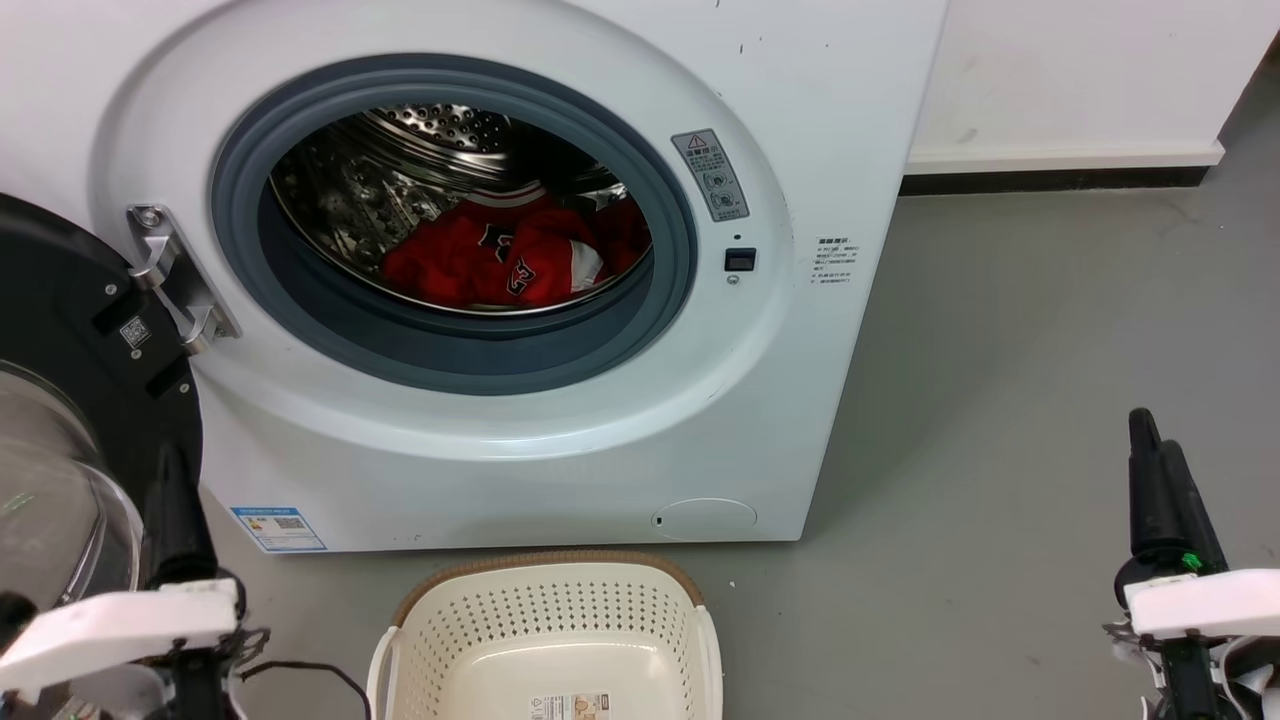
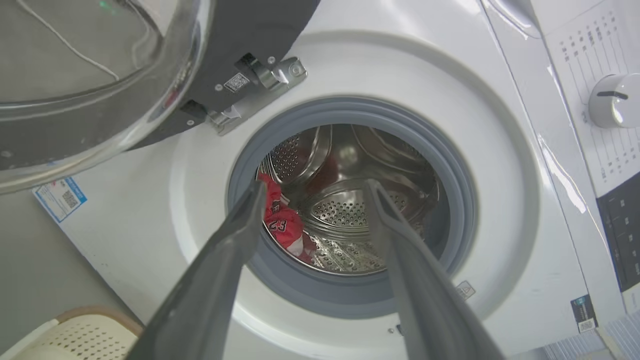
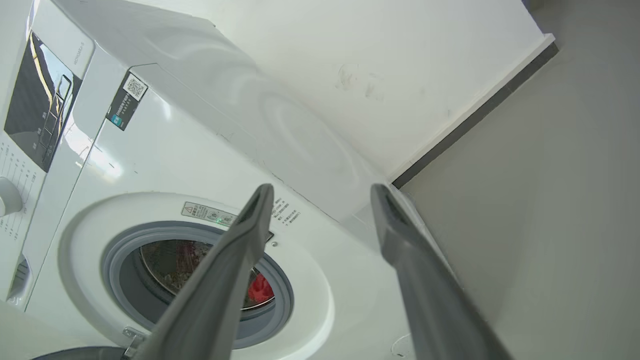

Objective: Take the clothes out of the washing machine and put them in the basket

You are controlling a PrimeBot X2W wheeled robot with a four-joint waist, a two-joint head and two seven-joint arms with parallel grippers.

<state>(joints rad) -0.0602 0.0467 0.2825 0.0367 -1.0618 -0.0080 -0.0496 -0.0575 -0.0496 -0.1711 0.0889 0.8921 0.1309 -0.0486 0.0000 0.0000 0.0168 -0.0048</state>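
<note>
Spread wide, the left gripper [image 2: 316,186] is hovering before the washing machine [image 1: 560,450], aiming into its drum [image 2: 345,215], where the clothes [image 1: 500,260] are lying. The right gripper [image 3: 322,187], also spread, is idling off the machine's right side. The basket [image 1: 545,560] is waiting at its foot. The reach-in seems to be starting, calling for the left arm to extend inward onto the clothes.

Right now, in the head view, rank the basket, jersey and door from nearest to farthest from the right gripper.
1. Basket, on the floor, left of the right gripper.
2. Jersey, inside the washer.
3. Door, swung open at far left.
</note>
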